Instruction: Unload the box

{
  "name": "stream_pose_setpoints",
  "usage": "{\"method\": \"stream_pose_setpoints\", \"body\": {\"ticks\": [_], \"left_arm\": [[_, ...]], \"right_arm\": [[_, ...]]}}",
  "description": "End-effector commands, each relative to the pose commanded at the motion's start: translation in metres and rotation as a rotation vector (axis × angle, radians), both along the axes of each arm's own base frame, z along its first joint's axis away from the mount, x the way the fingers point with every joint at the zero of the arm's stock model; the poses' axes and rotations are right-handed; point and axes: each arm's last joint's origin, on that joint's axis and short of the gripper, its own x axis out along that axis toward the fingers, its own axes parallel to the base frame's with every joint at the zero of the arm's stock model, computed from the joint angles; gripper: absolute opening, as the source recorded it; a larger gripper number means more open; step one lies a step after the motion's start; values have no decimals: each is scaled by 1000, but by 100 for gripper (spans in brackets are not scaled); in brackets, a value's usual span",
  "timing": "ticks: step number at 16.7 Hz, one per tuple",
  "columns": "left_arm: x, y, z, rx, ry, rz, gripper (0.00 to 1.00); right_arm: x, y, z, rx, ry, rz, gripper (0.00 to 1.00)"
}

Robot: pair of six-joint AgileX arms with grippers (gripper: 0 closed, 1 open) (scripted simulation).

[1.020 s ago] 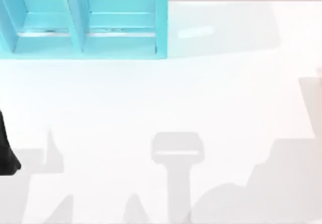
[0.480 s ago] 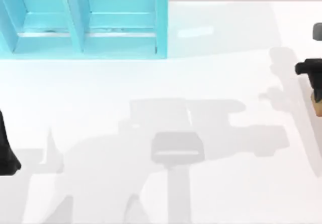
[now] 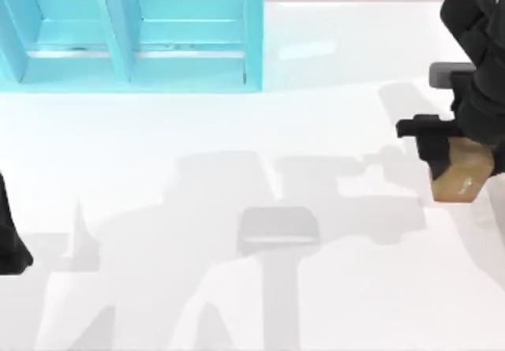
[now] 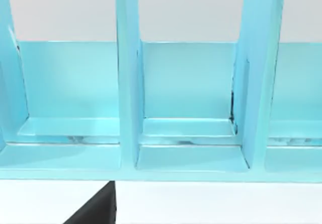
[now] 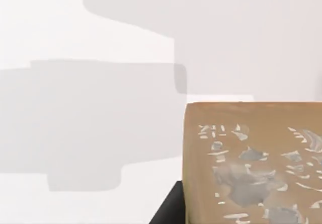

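Right hand (image 3: 451, 155) newly in over tabletop's (image 3: 237, 146) right side, further in than half-second ago, clamped on tan cardboard-coloured block (image 3: 464, 176), carried above surface. Turquoise partitioned shelf box (image 3: 134, 31) top left, compartments look bare. Left arm (image 3: 9, 233) parked at left edge; can't tell its hand state. Judgement: unloading underway, placement next.

At the top view's right edge you see a small tan box (image 3: 461, 179), a plain cardboard-brown block, tilted slightly and partly covered from above by dark arm parts. In the right wrist view its face (image 5: 254, 163) carries pale grey and white smudged markings, over the white counter (image 3: 237, 146).
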Motion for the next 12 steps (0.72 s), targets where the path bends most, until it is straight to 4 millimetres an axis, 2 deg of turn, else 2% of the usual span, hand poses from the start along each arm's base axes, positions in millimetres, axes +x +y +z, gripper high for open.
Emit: {"method": "stream_pose_setpoints", "body": {"ticks": [4, 10, 12], "left_arm": [[0, 0, 0, 0, 0, 0, 100], [0, 0, 0, 0, 0, 0, 100], [0, 0, 0, 0, 0, 0, 100]], "right_arm": [[0, -2, 0, 2, -1, -6, 0], [1, 0, -42, 1, -4, 0, 0], [0, 0, -45, 0, 0, 0, 0]]}}
